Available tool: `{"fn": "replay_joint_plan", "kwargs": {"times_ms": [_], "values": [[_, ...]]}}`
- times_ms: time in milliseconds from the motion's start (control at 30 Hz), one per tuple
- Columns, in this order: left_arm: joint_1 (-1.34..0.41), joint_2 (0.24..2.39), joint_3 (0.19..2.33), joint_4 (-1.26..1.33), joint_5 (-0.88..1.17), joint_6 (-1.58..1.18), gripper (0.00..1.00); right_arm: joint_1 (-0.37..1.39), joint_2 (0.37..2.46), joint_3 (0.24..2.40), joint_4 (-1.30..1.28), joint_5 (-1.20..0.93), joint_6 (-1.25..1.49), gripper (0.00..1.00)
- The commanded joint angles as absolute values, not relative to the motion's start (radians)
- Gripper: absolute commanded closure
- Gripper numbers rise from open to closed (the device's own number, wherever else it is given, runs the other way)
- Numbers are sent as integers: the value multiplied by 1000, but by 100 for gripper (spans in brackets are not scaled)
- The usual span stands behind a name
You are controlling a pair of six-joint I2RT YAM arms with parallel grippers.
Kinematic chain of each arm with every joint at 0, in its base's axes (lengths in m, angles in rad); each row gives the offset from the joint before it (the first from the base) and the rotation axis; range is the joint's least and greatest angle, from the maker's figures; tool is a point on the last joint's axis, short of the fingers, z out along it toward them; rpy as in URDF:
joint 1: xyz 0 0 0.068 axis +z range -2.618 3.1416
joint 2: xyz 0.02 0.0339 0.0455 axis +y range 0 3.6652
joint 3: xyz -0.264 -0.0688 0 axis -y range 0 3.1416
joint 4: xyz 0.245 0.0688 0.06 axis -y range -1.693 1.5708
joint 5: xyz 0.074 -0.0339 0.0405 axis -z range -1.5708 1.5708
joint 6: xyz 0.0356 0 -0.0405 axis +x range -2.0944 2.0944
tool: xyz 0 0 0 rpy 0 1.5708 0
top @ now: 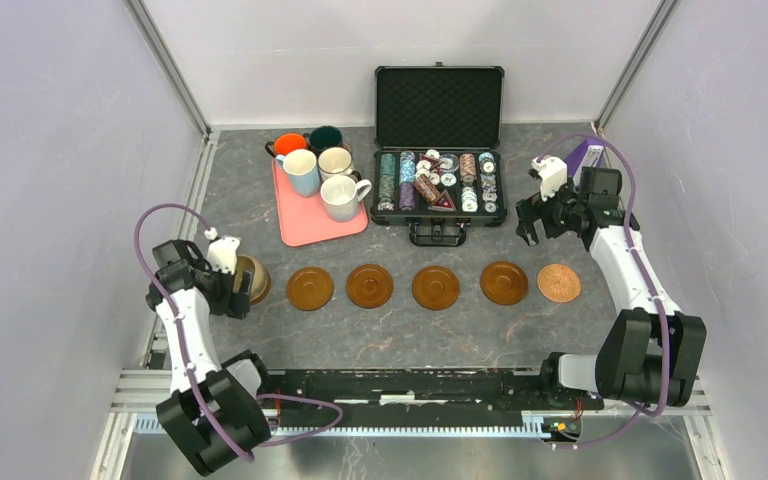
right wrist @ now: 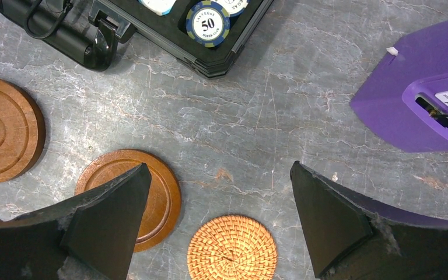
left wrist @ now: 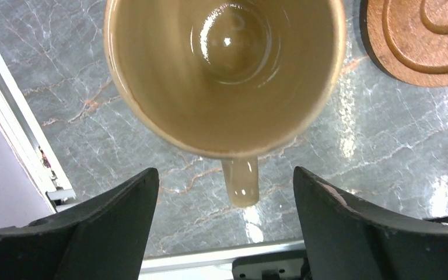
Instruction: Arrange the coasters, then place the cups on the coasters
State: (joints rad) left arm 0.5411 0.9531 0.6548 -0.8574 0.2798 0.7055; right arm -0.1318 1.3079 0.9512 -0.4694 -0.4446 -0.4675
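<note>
Placing the first cup looks to be the step in hand, and it seems to be at its close. The tan mug point(left wrist: 221, 70) stands upright at the left end of the coaster row. It appears to sit on the fifth wooden coaster point(top: 261, 289), whose brown edge shows beside it in the top view. The left hand point(left wrist: 224, 178) hovers over the mug with its fingers wide apart, one to each side of the handle and touching neither handle nor wall, so the mug is free.

To the right, four bare wooden coasters point(top: 370, 285) lie in a line on the counter point(top: 410, 335). The woven coaster point(right wrist: 232, 248) closes the row, and each disc lies apart from the next. The right hand point(right wrist: 219, 169) hangs near that end, between the poker chip case point(top: 438, 105) and a purple box point(right wrist: 420, 76), fingers spread and empty.

Five mugs wait crowded on the pink tray point(top: 305, 230): the orange mug point(top: 290, 145), dark green mug point(top: 326, 138), light blue mug point(top: 300, 172), dark-rimmed white mug point(top: 336, 162) and plain white mug point(top: 342, 197).

The next move probably calls for the left hand to rise straight up, clear of the handle, so the mug is not dragged off its coaster. It would then reach to the tray. The plain white mug stands nearest the front edge and is the easiest to take without knocking its neighbours. It belongs on the bare coaster just beside the tan mug.
</note>
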Motion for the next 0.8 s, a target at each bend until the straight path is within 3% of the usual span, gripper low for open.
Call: {"fn": "replay_joint_plan", "kwargs": {"times_ms": [0,100,400,767], "values": [[545,934,753,-960,276,760,6,-129,1281,957,-446,-477,-481,2],[545,970,832,-1013,280,748,0,-120,1294,982,-464,-515,-514,2],[528,1145,1141,-1189,370,715,0,51,1413,1182,-433,-624,-659,2],[419,1275,1300,-1186,442,615,0,348,1809,1541,-233,-818,-780,2]]}}
